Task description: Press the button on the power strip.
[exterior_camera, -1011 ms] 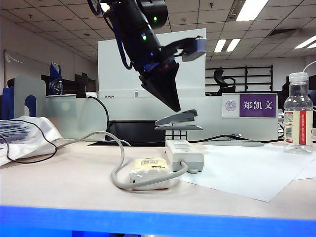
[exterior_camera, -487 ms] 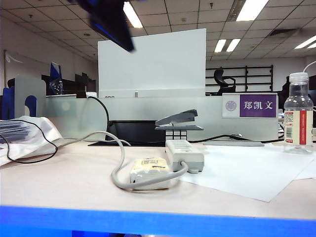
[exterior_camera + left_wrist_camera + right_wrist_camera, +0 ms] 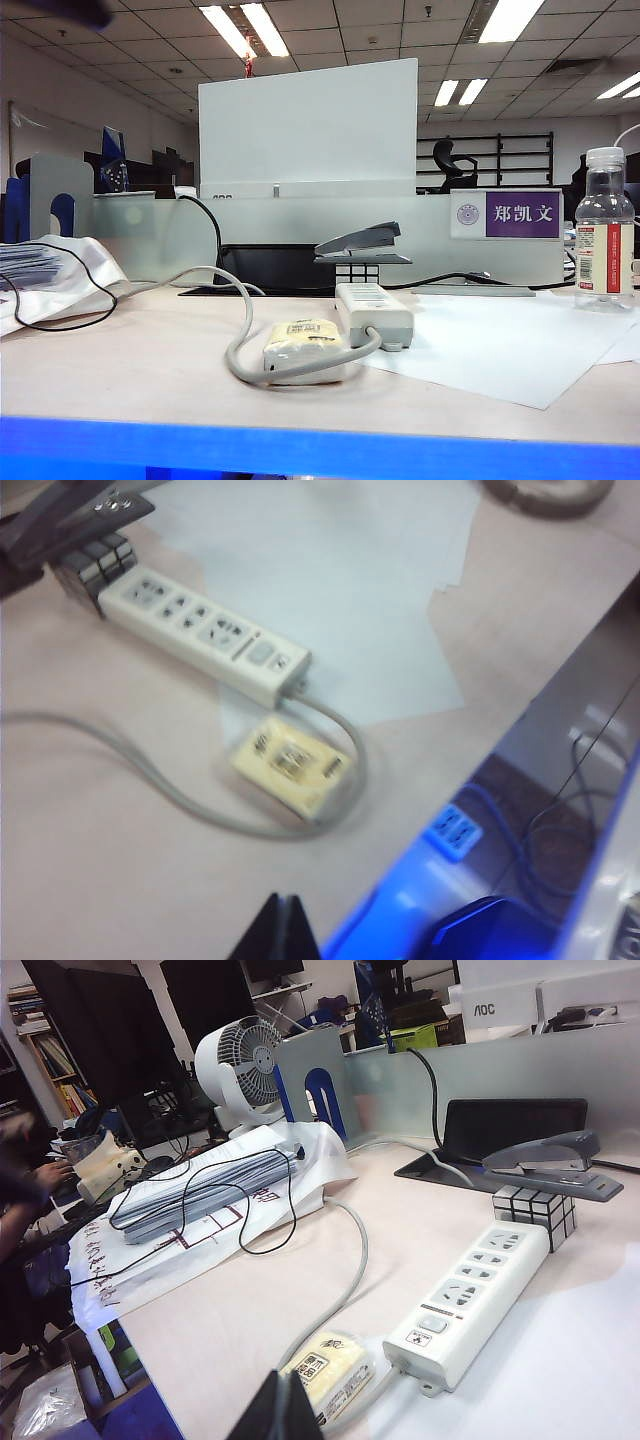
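I have the power strip [image 3: 372, 311] lying flat on the bench [image 3: 120, 370], one end partly on a sheet of white paper [image 3: 500, 345], its thick grey cable [image 3: 240, 340] looping round a cream packet [image 3: 300, 340] that sits just beside the button end. The far end lies close to a mirror cube [image 3: 537, 1207] under a stapler [image 3: 362, 243]. I judge the strip a rigid, fairly light plastic block, likely to skid on the paper if pushed sideways, though the stiff cable may hold it a little. It needs no grasp: I would press straight down on the button [image 3: 433, 1324], the small pale square past the last socket near the cable end. The left end effector [image 3: 281, 932] hangs high above the bench, its fingertips clenched together, and the right end effector [image 3: 283, 1408] is pinched closed too, nearly as high. Neither touches anything.
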Controlling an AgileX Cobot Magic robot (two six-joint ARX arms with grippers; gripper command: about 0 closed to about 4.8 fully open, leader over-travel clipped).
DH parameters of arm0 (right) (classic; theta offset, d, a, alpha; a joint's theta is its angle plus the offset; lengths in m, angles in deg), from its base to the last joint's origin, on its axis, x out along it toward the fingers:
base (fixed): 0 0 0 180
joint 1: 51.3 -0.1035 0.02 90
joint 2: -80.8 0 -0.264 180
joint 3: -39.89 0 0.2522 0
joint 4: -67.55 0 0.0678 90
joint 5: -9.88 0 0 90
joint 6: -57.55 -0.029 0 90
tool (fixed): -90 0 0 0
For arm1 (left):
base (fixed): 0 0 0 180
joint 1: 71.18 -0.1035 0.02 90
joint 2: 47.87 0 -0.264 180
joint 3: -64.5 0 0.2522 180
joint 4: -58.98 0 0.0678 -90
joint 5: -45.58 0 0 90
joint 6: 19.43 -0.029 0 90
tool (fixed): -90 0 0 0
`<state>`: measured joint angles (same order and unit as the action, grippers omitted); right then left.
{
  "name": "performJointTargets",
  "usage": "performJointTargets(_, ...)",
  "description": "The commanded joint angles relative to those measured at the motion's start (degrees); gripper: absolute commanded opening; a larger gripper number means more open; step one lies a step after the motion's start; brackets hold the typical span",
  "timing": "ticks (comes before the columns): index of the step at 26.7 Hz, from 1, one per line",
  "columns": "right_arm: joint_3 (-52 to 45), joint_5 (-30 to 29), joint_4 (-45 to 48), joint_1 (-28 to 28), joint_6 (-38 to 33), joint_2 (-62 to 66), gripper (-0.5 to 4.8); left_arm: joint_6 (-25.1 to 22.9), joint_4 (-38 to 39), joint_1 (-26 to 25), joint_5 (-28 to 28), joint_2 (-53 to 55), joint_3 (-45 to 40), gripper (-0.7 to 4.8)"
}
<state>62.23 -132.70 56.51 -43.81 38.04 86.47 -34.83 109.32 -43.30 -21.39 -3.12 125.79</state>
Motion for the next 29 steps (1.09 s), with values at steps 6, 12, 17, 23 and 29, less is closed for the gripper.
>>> performJointTargets(6,0.15,-0.31,0.98,-0.11,-1.73,0.02,0.03,15.56,-10.95,-0.02,-9.01,-31.98,-19.26,-0.05)
performJointTargets(12,0.13,-0.09,1.01,-0.09,-2.05,0.00,0.03,23.52,-13.14,0.02,-12.72,-44.61,-25.92,-0.05)
performJointTargets(17,0.13,-0.33,0.90,-0.11,-3.50,-0.42,0.03,30.91,-19.76,0.00,-11.43,-44.63,-37.40,-0.05)
performJointTargets(23,0.07,-5.35,0.13,-0.11,-3.52,-0.77,0.03,30.01,-29.07,0.00,-11.80,-44.63,-44.09,-0.05)
performJointTargets(29,-0.11,-4.98,-0.02,-0.07,-1.14,-0.77,0.03,25.42,-32.83,-0.02,-10.80,-44.63,-46.99,-0.05)
